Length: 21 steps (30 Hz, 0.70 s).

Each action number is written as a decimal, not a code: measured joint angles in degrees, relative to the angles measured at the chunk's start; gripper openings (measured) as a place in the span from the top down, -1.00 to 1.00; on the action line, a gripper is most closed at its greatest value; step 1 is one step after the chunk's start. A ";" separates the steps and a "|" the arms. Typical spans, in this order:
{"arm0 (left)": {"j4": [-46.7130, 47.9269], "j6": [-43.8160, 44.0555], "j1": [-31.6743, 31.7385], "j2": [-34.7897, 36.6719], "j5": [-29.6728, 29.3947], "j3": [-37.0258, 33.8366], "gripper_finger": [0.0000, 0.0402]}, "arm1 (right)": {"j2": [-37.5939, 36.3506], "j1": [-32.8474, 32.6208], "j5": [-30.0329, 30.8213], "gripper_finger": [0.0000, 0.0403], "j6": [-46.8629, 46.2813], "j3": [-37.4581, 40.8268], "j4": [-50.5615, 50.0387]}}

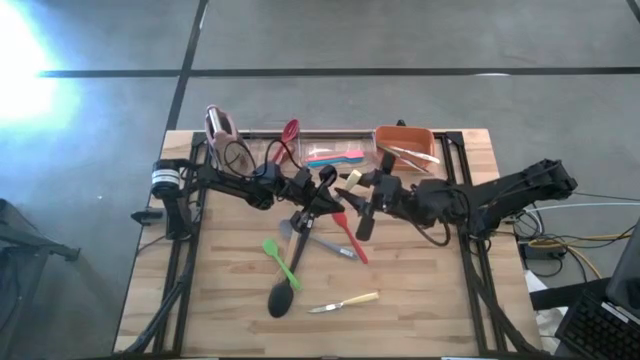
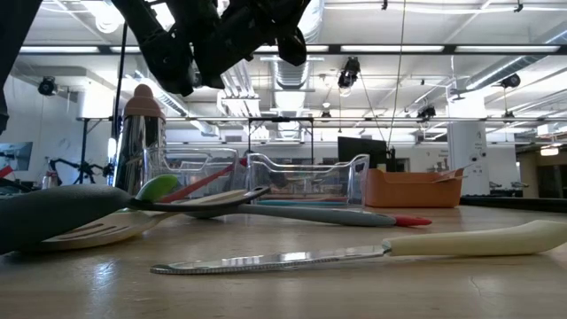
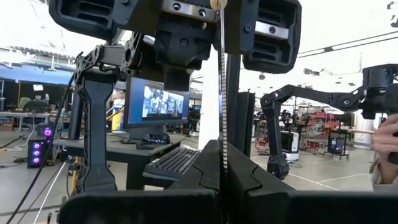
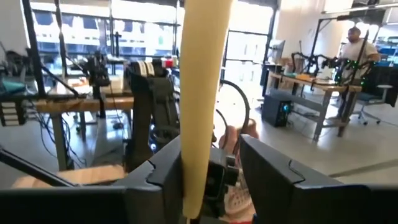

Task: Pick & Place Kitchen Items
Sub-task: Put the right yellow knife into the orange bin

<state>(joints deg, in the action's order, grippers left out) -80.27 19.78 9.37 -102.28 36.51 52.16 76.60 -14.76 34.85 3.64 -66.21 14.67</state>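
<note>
- Over mid-table, both grippers meet nose to nose on one knife (image 4: 205, 62), held off the wood; I read this as a hand-over.
- Left gripper (image 3: 222, 155): jaws fully closed on the thin serrated blade (image 3: 222, 93), which runs straight on toward the other gripper.
- Right gripper (image 4: 208, 168): jaws partly open around the pale handle. One finger touches it and a slim gap shows at the other, so no firm grip as I judge it.
- To do it well: close the right jaws square on the handle until both pads bear. Only then let the left release, and draw the arms apart along the blade's line so nothing twists.
- Risk: both loose at once and the knife drops onto the utensils (image 1: 300, 250) below.
- Pose: left arm reaches in from the left edge and right arm from the right, both raised and stretched, right gripper higher.
- Orange bin (image 1: 405, 145) sits at the far edge, right of centre, a likely drop spot.
</note>
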 joint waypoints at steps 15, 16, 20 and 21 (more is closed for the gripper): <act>-0.56 -0.10 0.31 0.00 -0.06 -0.02 1.00 | 0.01 -0.03 -0.98 0.87 0.23 0.65 0.51; -0.31 0.18 0.33 0.00 0.17 0.00 1.00 | -0.01 -0.03 -0.98 0.87 0.41 0.65 0.46; 0.33 3.01 0.40 0.03 0.75 0.00 0.92 | -0.59 -0.05 -1.07 0.87 1.25 0.76 -0.22; 0.75 3.36 0.42 0.14 1.13 0.00 0.88 | -0.91 -0.05 -1.09 0.87 1.30 0.76 -0.57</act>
<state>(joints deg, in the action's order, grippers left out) -79.51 23.14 9.78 -102.14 37.64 52.16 75.69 -14.81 33.76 4.94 -65.45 14.10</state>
